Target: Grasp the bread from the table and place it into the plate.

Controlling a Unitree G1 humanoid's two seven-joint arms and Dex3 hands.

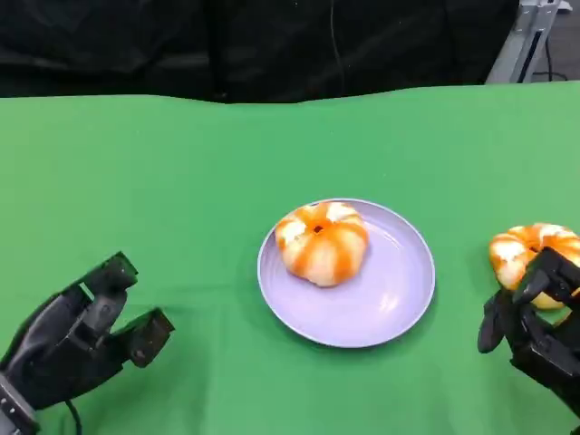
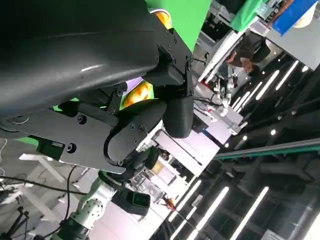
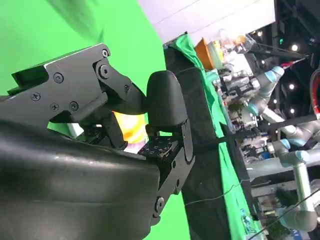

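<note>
A round orange-and-white bread (image 1: 322, 242) lies on the left part of the lilac plate (image 1: 399, 299) at the table's middle. A second bread (image 1: 526, 249) of the same kind sits on the green cloth to the plate's right. My right hand (image 1: 535, 322) is just in front of this bread, its fingers apart and overlapping the bread's near side; a firm grip is not evident. In the right wrist view the bread (image 3: 129, 127) shows between the black fingers (image 3: 165, 100). My left hand (image 1: 77, 335) rests at the lower left, holding nothing.
The green table (image 1: 181, 181) ends at a dark backdrop at the far edge. A metal stand (image 1: 535, 36) rises at the back right. In the left wrist view a person (image 2: 250, 47) stands beyond the table.
</note>
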